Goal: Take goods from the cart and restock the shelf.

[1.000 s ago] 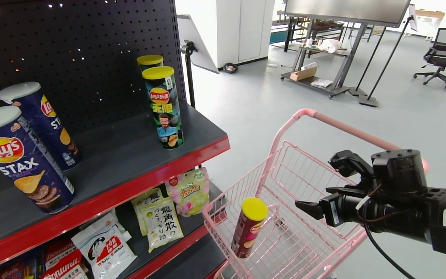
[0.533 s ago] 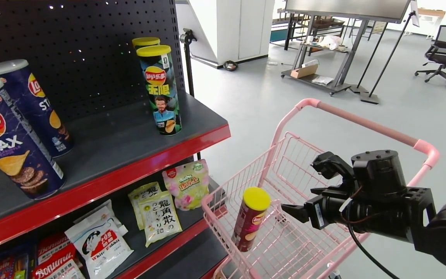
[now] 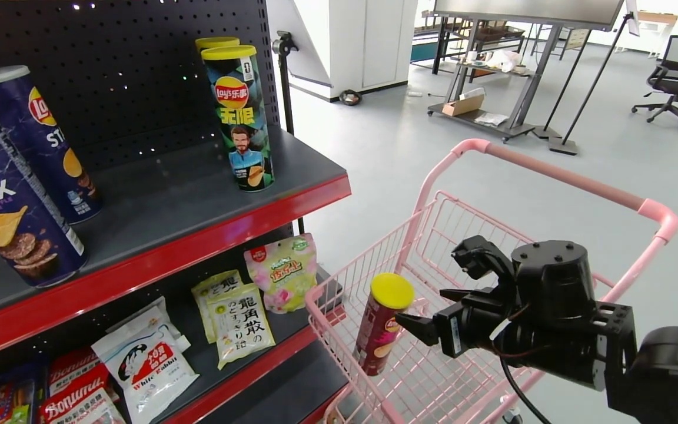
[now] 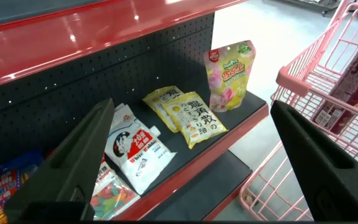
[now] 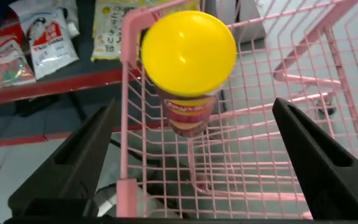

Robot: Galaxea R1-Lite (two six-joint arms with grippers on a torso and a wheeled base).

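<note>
A maroon chip can [image 3: 381,335] with a yellow lid stands upright in the pink cart [image 3: 557,179], at its corner nearest the shelf. My right gripper [image 3: 428,284] is open just beside the can, at lid height. In the right wrist view the can [image 5: 188,68] sits ahead between the spread fingers [image 5: 73,168], with the cart's wire wall [image 5: 291,74] around it. My left gripper [image 4: 191,106] is open and holds nothing, facing the lower shelf [image 4: 185,168]; the can [image 4: 356,81] shows in the cart [image 4: 303,87] off to one side.
The upper shelf [image 3: 198,200] carries two blue chip cans [image 3: 3,194] at the left and two dark green cans [image 3: 239,118] near its right end, with bare board between. Snack bags [image 3: 239,321] lie on the lower shelf. Open floor lies beyond the cart.
The head view has shifted, sliding shelf and cart in the picture. My right gripper has moved closer to the maroon can, from well apart to right beside it, still open.
</note>
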